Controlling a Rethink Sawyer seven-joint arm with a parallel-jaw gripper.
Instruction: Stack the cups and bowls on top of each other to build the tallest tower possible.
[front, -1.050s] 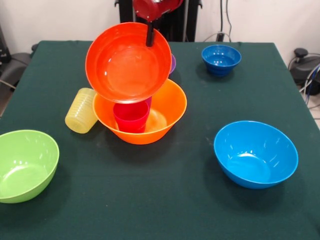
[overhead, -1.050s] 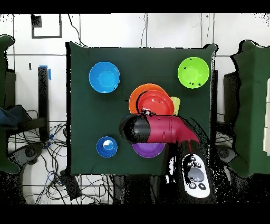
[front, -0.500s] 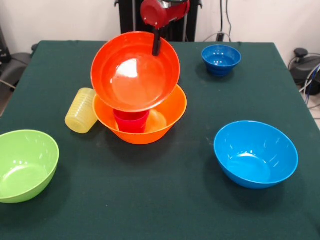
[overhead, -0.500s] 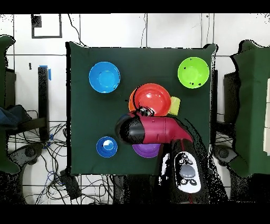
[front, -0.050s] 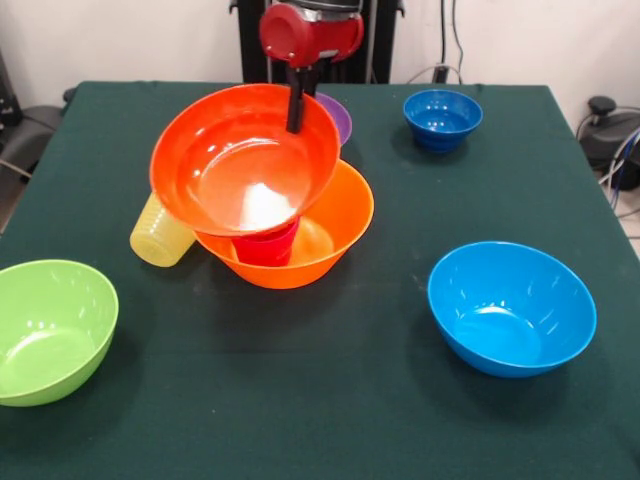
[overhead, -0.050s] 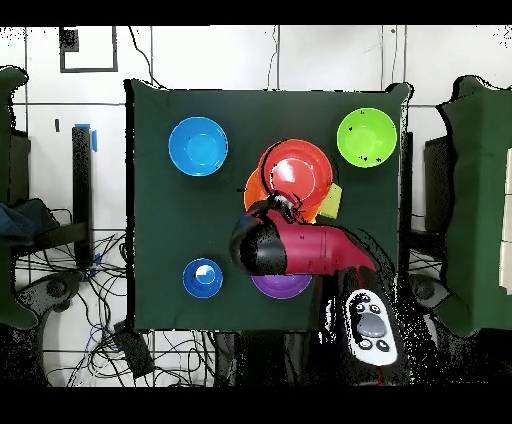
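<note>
Red-orange bowl (front, -0.050s: 243, 160) is up in the air, tilted with its opening toward the front camera, hanging over the big orange-yellow bowl (front, -0.050s: 335, 222) and off-centre toward the yellow cup's side. Pincer (front, -0.050s: 296, 108) is clenched on its far rim — one dark finger (front, -0.050s: 296, 100) shows inside the bowl against the wall. In the overhead view the same bowl (overhead, -0.050s: 297, 173) covers most of the orange-yellow one, only a sliver (overhead, -0.050s: 252, 187) of that showing.

Orange-yellow bowl sits on the tabletop (front, -0.050s: 330, 400) roughly mid-table. Red-pink cup (front, -0.050s: 264, 245) stands upright inside it, partly hidden under the lifted bowl.

Pale yellow ribbed cup (front, -0.050s: 157, 233) lies on its side just beside the orange-yellow bowl; whether they touch, can't tell. Purple bowl (front, -0.050s: 336, 117) is behind the stack, mostly hidden by the red-orange bowl and the arm.

Further out — light blue bowl (front, -0.050s: 511, 307) upright, well apart from the stack toward the near corner. Small dark blue bowl (front, -0.050s: 442, 118) near the far edge. Lime green bowl (front, -0.050s: 50, 330) at the near opposite corner, upright.

Red arm housing (overhead, -0.050s: 295, 248) lies across the purple bowl (overhead, -0.050s: 281, 285) in the overhead view.
</note>
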